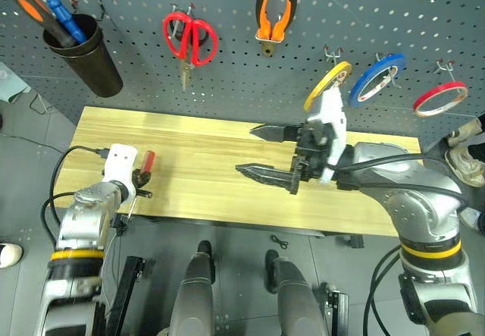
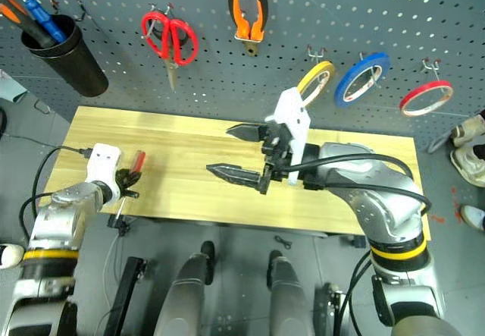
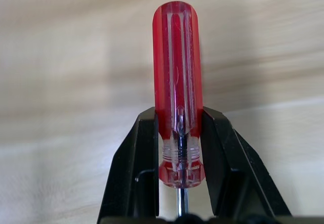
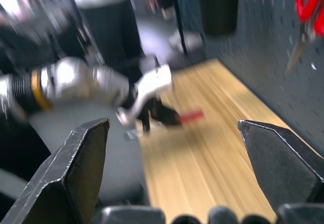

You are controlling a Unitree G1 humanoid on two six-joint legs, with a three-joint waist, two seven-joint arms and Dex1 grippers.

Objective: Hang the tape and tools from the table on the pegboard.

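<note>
At the nine o'clock end of the bench point(image 1: 227, 177), the red-handled screwdriver point(image 1: 147, 161) is pinched by the jaws of the left gripper point(image 1: 141, 175); in the left wrist view the black fingers point(image 3: 134, 168) are pressed against both sides of the clear red handle near its collar, with the metal shaft seen running back between them. The handle tip is directed toward twelve o'clock, at the pegboard point(image 1: 227, 70). On the pegboard the red-handled scissors point(image 1: 189, 39) and the orange-and-black pliers point(image 1: 274, 14) are hung on hooks, and the yellowish tape roll point(image 1: 327, 85) is hung at about one o'clock, with a blue ring point(image 1: 377, 79) and a red ring point(image 1: 440, 98) beside it. A black cup point(image 1: 82, 51) holding orange and blue screwdrivers is seen at eleven o'clock. Above the middle of the bench the right gripper point(image 1: 269, 154) is held empty, jaws spread wide, aimed toward nine o'clock.
</note>
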